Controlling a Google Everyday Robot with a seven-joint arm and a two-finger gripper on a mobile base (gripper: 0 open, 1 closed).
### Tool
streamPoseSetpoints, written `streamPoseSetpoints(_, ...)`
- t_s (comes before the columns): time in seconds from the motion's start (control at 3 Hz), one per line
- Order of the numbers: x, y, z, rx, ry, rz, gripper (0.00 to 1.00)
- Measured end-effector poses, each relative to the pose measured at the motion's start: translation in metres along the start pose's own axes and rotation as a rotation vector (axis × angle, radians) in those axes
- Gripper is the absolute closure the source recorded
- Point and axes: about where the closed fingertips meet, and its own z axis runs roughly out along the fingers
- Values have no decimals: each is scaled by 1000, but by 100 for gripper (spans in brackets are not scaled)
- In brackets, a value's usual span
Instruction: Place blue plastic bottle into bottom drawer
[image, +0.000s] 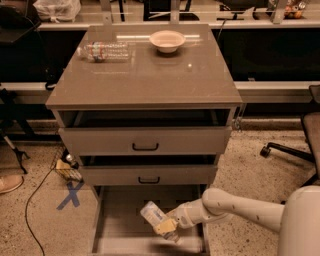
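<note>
The blue plastic bottle (152, 214) is small and pale blue with a white label. It is tilted, cap end down to the right, inside the open bottom drawer (117, 215), just above its grey floor. My gripper (166, 228) is at the end of the white arm that reaches in from the right. It is shut on the bottle's lower end, near the drawer's front right.
Two upper drawers with black handles (145, 147) stand slightly open above. On the cabinet top lie a clear crinkled bottle (105, 51) and a white bowl (167, 40). An office chair base (287, 147) stands to the right. A blue X mark (70, 195) and a cable are on the floor at the left.
</note>
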Motion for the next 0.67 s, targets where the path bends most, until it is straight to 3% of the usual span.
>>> streamPoseSetpoints(0.33, 0, -33, 30, 25, -55, 38, 100)
streamPoseSetpoints(0.67, 6, -62, 58, 50, -73, 90, 82)
